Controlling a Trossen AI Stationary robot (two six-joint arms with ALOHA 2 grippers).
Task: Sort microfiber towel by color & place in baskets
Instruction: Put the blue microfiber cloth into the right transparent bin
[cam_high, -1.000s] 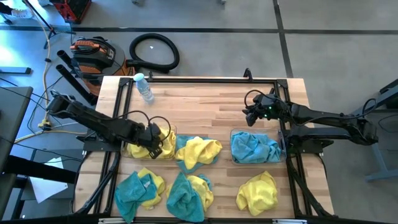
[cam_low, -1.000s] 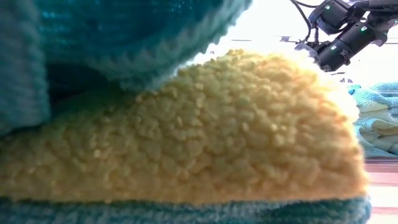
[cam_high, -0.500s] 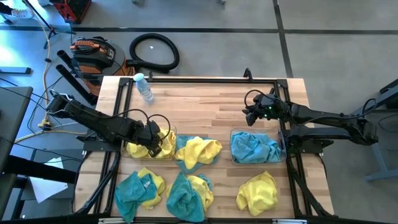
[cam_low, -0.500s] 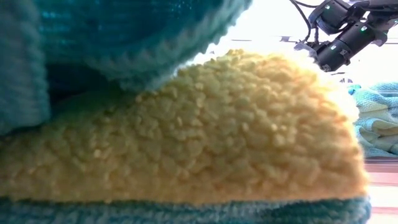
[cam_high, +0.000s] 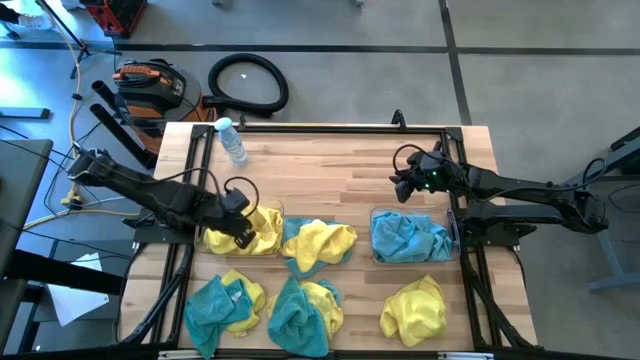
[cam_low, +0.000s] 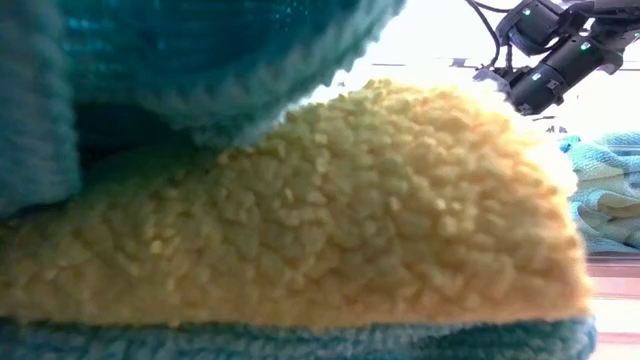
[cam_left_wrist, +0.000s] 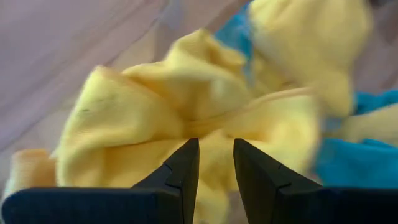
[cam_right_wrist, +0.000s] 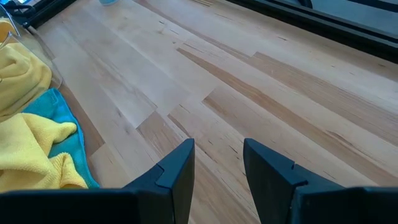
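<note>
table (cam_high: 330, 160): wood | on it: towels (cam_high: 412, 306), two baskets (cam_high: 378, 215), water bottle (cam_high: 232, 141)

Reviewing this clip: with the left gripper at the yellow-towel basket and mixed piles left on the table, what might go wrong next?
1. The left gripper has a narrow gap, empty, rising clear above the yellow towels in the left basket.
2. The two left front piles and the middle pile mix teal and yellow; a grab could lift both colours.
3. The teal towels heap in the right basket; more could spill. The right gripper waits open.
</note>
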